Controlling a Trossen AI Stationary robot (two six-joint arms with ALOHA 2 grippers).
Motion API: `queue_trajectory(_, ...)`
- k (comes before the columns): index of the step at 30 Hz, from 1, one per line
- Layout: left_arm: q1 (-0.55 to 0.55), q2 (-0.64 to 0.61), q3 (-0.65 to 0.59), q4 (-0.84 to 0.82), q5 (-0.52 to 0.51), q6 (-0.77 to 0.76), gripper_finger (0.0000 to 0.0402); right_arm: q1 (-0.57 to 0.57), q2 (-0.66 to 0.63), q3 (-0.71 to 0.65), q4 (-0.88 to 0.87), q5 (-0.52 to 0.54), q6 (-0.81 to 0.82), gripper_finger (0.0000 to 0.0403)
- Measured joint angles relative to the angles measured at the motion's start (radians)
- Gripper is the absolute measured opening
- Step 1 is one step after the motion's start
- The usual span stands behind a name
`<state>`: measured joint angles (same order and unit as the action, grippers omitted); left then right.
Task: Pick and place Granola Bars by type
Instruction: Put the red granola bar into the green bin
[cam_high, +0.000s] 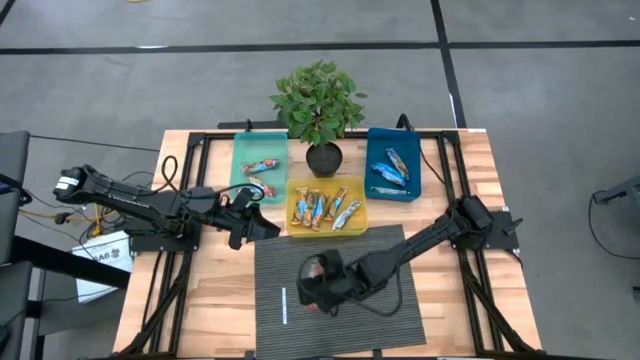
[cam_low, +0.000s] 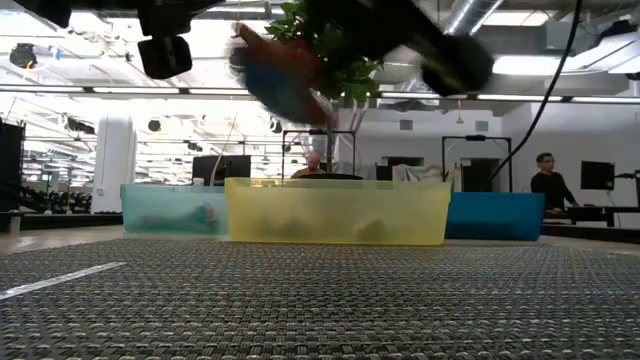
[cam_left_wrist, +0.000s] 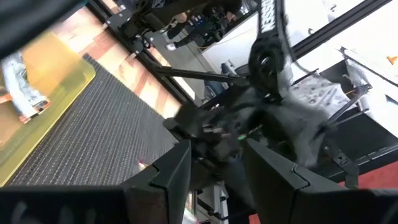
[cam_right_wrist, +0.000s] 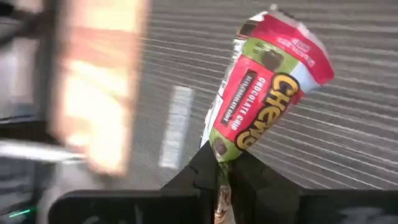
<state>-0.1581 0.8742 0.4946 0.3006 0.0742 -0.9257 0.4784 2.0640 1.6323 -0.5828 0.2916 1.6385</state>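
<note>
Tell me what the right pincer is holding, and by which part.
The right pincer grips a red-and-green Chewy granola bar by one end of its wrapper, above the dark mat.

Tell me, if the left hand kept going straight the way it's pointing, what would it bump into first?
Probably the right arm. The left hand hangs open at the dark ribbed mat's back left corner, pointing across it; its own camera shows that arm dead ahead, though depth is hard to judge.

3 trays (cam_high: 326, 225) were set behind the mat (cam_high: 380, 320), with a plant (cam_high: 318, 100) placed between 2.
</note>
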Motion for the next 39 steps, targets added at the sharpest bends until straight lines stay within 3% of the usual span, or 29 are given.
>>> queue_trajectory(13,0.0,0.0,0.0,-0.017,0.0,-0.009,0.0139,-0.129,-0.011,0.12,0.106,0.033,-0.333,0.001)
queue_trajectory(27,0.004,0.0,0.0,-0.214,-0.037,-0.056,0.0139,-0.201,-0.01,0.19,0.097,0.033,-0.432,0.0009)
queue_trajectory(39,0.004,0.0,-0.001,-0.144,-0.046,-0.057,0.0139,-0.221,-0.009,0.216,0.167,0.025,-0.57,0.001)
